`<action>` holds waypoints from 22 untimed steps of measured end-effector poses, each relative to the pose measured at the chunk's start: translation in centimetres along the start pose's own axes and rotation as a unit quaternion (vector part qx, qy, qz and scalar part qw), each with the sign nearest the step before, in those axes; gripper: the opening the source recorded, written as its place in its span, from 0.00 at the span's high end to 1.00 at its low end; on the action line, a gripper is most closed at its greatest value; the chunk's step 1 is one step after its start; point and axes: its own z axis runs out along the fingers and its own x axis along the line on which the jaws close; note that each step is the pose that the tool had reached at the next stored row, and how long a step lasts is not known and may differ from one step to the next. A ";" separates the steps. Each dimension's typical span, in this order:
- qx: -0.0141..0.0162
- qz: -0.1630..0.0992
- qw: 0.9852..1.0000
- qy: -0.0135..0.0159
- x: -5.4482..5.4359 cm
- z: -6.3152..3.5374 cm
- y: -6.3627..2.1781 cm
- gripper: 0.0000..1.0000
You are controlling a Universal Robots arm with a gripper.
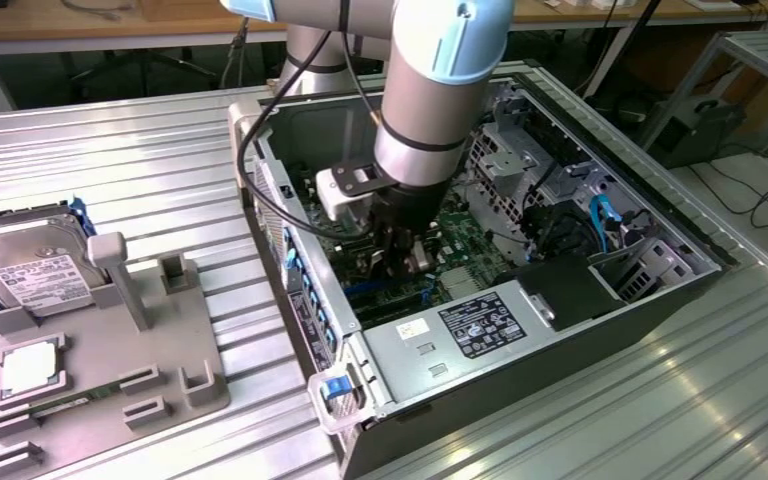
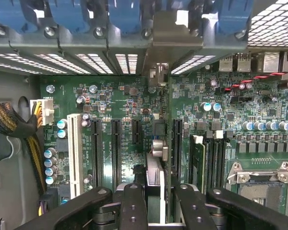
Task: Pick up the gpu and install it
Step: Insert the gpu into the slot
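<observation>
While the arm reaches down into the open computer case [image 1: 704, 250], the gripper [image 2: 153, 201] is clenched on the gpu [image 2: 155, 177], held edge-on just above the motherboard [image 2: 120, 103]. The install step appears underway; seating it calls for lining the card's edge with a slot [image 2: 176, 143] and pressing straight down.

Bright, even light; glare on the metal table [image 1: 704, 390] (edges soft)

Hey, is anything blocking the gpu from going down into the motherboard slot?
Nothing visible does. The hand holds the gpu edge-on over the motherboard, beside empty black slots; the spot directly beneath the card is hidden by it.
</observation>
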 end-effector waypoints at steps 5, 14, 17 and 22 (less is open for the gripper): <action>-0.001 0.000 1.000 0.000 0.0 0.14 0.00 0.72; -0.002 -0.001 1.000 0.000 0.0 0.70 0.02 0.72; -0.002 -0.001 1.000 0.000 0.0 0.72 0.02 0.72; -0.002 -0.001 1.000 0.000 0.0 0.72 0.01 0.72</action>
